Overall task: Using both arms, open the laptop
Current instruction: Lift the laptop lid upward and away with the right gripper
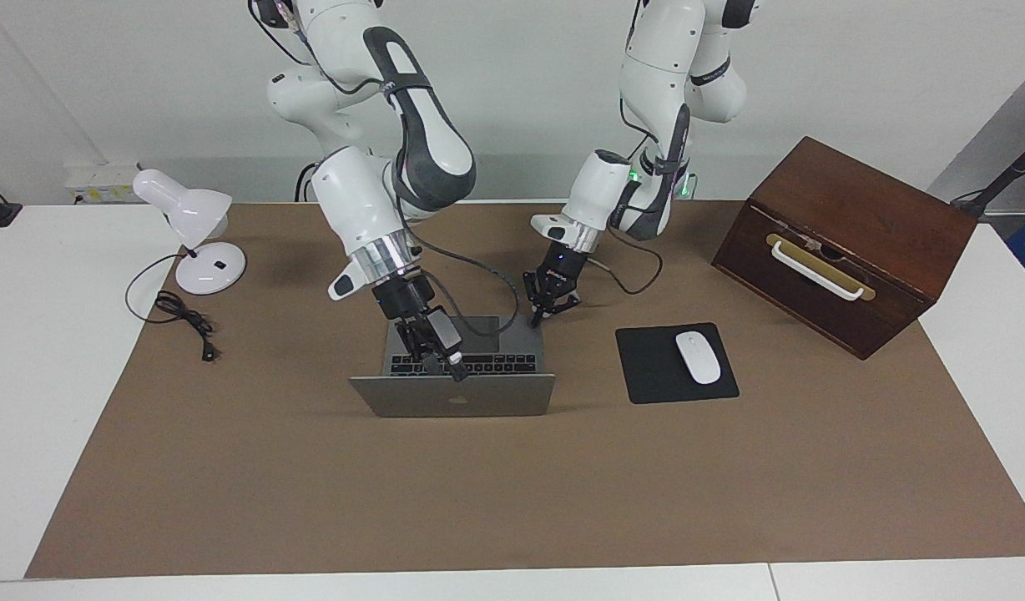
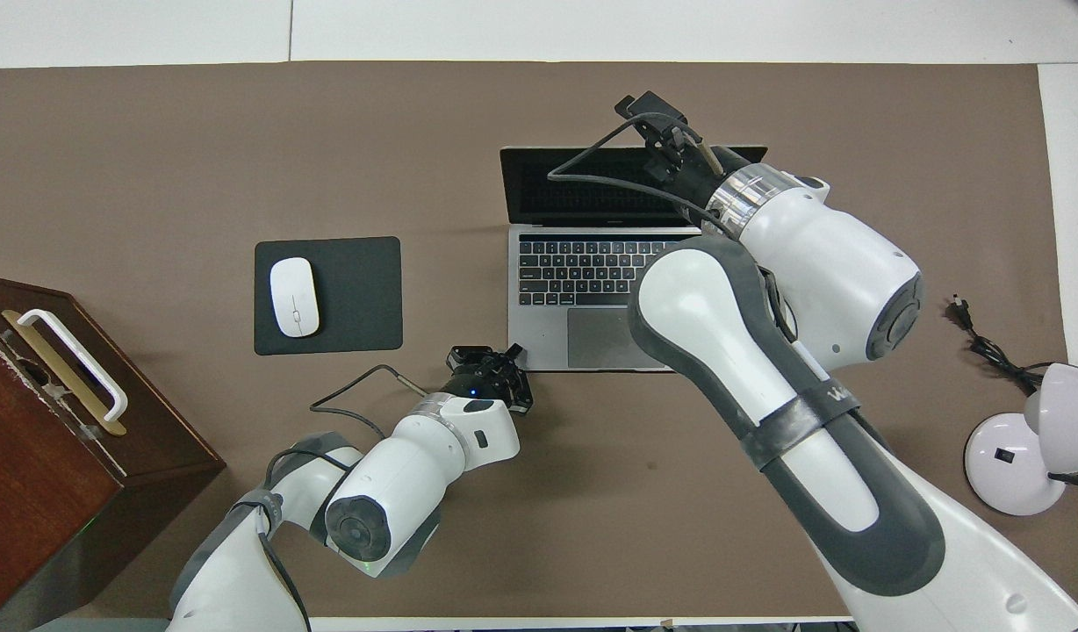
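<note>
A brown mat (image 1: 512, 492) covers the white table (image 1: 53, 334) and carries every object. Toward the left arm's end stands a dark wooden box (image 1: 846, 242) with a white handle (image 1: 815, 269). The two white arms come next in size: the right arm (image 1: 379, 159) reaches over the laptop (image 1: 454, 394), the left arm (image 1: 654, 150) descends beside it. The laptop sits near the middle of the mat, lid raised roughly upright, its keyboard (image 2: 587, 272) and trackpad (image 2: 605, 338) facing the robots. A white desk lamp (image 1: 191, 238) stands toward the right arm's end. A black mouse pad (image 1: 658, 376) lies between laptop and box, bearing a white mouse (image 1: 698, 356). The right gripper (image 1: 446, 363) is at the lid's top edge; whether its fingers clasp the edge cannot be told. The left gripper (image 1: 547, 310) is at the base's corner nearest the robots, fingers parted, holding nothing.
</note>
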### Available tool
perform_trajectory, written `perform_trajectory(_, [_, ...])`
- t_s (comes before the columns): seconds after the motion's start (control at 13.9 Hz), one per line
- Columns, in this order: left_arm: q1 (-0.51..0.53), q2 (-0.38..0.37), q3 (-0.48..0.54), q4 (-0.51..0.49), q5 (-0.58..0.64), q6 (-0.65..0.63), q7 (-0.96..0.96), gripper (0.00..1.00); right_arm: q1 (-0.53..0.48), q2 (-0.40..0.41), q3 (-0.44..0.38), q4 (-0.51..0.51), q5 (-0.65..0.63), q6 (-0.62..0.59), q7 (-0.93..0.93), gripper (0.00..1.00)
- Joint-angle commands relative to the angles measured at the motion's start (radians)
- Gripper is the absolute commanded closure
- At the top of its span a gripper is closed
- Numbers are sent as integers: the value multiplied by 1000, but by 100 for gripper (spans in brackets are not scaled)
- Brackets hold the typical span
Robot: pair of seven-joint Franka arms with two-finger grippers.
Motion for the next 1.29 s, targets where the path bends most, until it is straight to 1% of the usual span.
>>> perform_trajectory(0.0, [-22, 49, 23, 25, -11, 17, 22, 100, -34, 51, 6, 87, 26, 9, -40, 0])
perform_trajectory(0.22, [-21, 49, 23, 25, -11, 17, 22, 100, -52, 56, 6, 92, 26, 2, -41, 0])
perform_trajectory(0.36, [-21, 49, 23, 25, -11, 17, 22, 100, -45, 55, 6, 92, 35, 4, -29, 0])
perform_trajectory(0.43, [-22, 49, 23, 25, -10, 17, 22, 100, -34, 44, 8, 92, 37, 2, -9, 0])
perform_trajectory(0.65, [-22, 49, 23, 25, -10, 17, 22, 100, 24, 7, 20, 90, 40, 16, 147, 0])
perform_trajectory(0.79, [-21, 49, 23, 23, -10, 17, 22, 100, 53, -36, 23, 89, 40, 18, 196, 0])
perform_trajectory(0.86, [-21, 49, 23, 25, -10, 17, 22, 100, 81, -42, 23, 87, 40, 38, 215, 0])
perform_trajectory(0.93, [-21, 49, 23, 25, -10, 17, 22, 100, 87, -36, 23, 95, 37, 97, 216, 0])
perform_trajectory(1.08, [-21, 49, 23, 25, -13, 17, 21, 100, 61, -30, 20, 157, 20, 111, 189, 0])
perform_trajectory(1.15, [-21, 49, 23, 25, -14, 17, 21, 100, 28, -19, 17, 212, 14, 102, 154, 0])
perform_trajectory(1.22, [-15, 47, 23, 25, -18, 17, 19, 100, 2, 7, 17, 278, -26, 78, 112, 0])
